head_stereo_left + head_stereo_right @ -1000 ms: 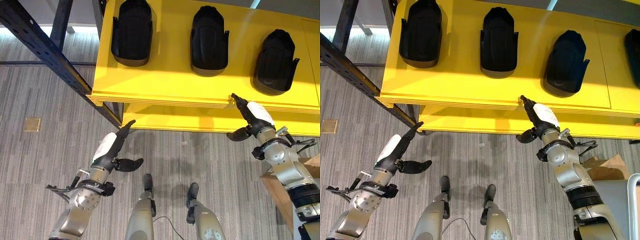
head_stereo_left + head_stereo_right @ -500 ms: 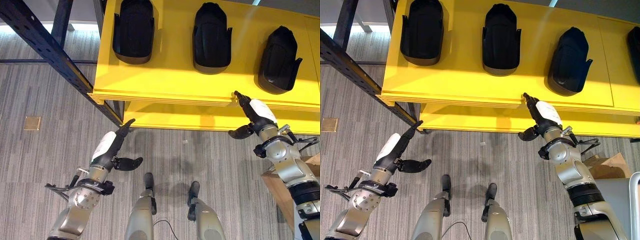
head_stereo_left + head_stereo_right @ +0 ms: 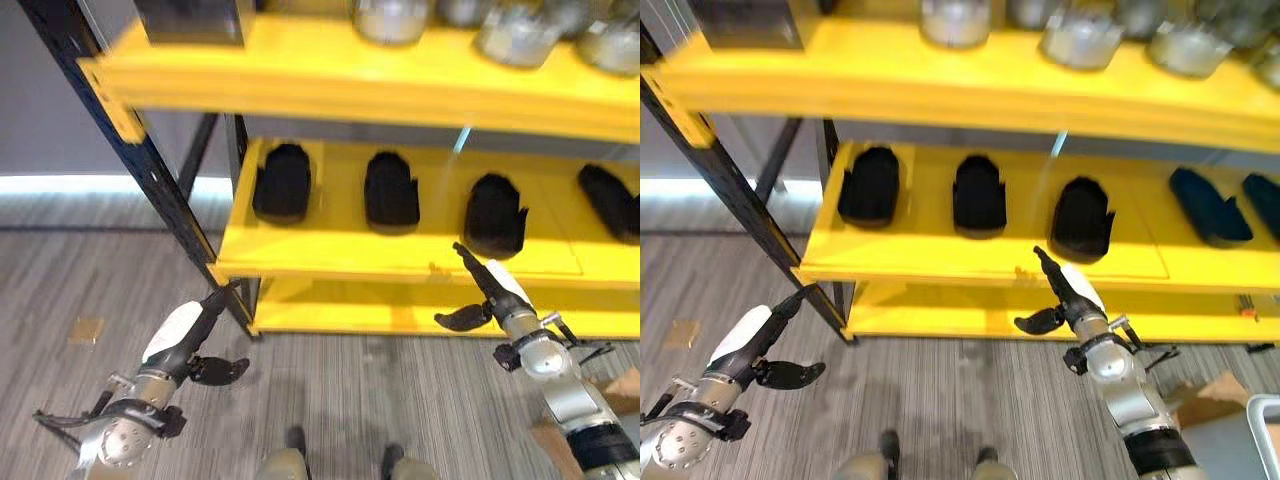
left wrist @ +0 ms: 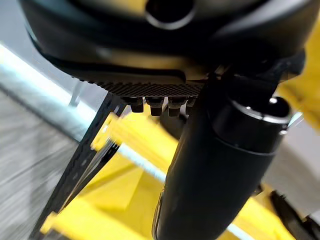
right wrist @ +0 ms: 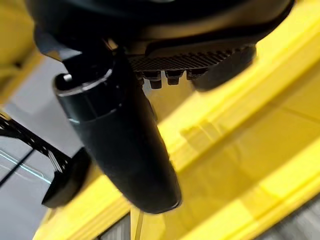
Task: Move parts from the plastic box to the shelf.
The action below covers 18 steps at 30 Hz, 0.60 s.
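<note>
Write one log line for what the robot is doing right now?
left hand: open, low by rack post | right hand: open, fingers at shelf front edge | parts: black, in a row on shelf | holding: nothing

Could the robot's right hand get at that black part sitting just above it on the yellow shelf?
Probably yes. The right hand is open and empty at the shelf's front edge, with the black part just past its fingertips and nothing between them.
</note>
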{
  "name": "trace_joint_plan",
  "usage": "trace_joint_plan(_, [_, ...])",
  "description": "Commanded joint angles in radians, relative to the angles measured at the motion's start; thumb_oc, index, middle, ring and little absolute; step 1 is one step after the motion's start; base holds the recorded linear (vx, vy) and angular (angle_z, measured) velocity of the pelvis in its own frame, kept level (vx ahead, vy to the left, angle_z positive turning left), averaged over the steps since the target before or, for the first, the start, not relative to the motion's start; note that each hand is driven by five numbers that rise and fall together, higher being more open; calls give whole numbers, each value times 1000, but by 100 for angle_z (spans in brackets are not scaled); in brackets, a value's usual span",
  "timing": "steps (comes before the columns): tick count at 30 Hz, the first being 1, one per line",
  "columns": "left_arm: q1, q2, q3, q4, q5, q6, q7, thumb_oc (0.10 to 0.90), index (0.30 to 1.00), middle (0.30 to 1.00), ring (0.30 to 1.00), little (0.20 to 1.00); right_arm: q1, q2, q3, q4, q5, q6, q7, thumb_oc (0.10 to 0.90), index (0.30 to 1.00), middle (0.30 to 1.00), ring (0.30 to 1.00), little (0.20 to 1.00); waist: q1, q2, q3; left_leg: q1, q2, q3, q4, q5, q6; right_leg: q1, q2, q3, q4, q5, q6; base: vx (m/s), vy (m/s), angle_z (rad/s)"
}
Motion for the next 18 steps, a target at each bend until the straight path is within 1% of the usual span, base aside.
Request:
trace_joint_plan(1, [53, 60, -54, -63, -20, -81, -8, 900, 1000, 1000, 1000, 1000, -33, -104, -62, -23, 22, -54, -43, 900, 1000, 1000, 1000, 1000, -23, -5, -215, 0, 104, -21, 21, -149, -36, -121, -82, 3, 48, -1, 43, 12, -38, -6])
trace_joint_plan(6, [65, 74, -69, -75, -32, -86, -38, 900, 1000, 1000, 1000, 1000, -19, -178, -114, -49, 23, -56, -39, 900, 1000, 1000, 1000, 1000, -30, 5, -201, 22, 110, 9, 4, -143, -42, -117, -77, 28, 24, 12, 46, 6, -45, -21])
trace_joint_plan(8, [73, 78, -67, -81, -36, -89, -45, 900, 1000, 1000, 1000, 1000, -7, -192, -131, -53, 22, -58, -35, 900, 1000, 1000, 1000, 1000, -37, 10, -197, 31, 111, 20, -1, -141, -44, -115, -74, 37, 15, 17, 48, 2, -52, -20])
trace_joint_plan(18, [91, 77, -69, -82, -37, -93, -60, 900, 1000, 1000, 1000, 1000, 49, -217, -177, -84, 13, -65, -18, 900, 1000, 1000, 1000, 1000, -47, 30, -188, 58, 123, 49, -14, -137, -50, -102, -64, 61, -6, 24, 47, 2, -34, -11])
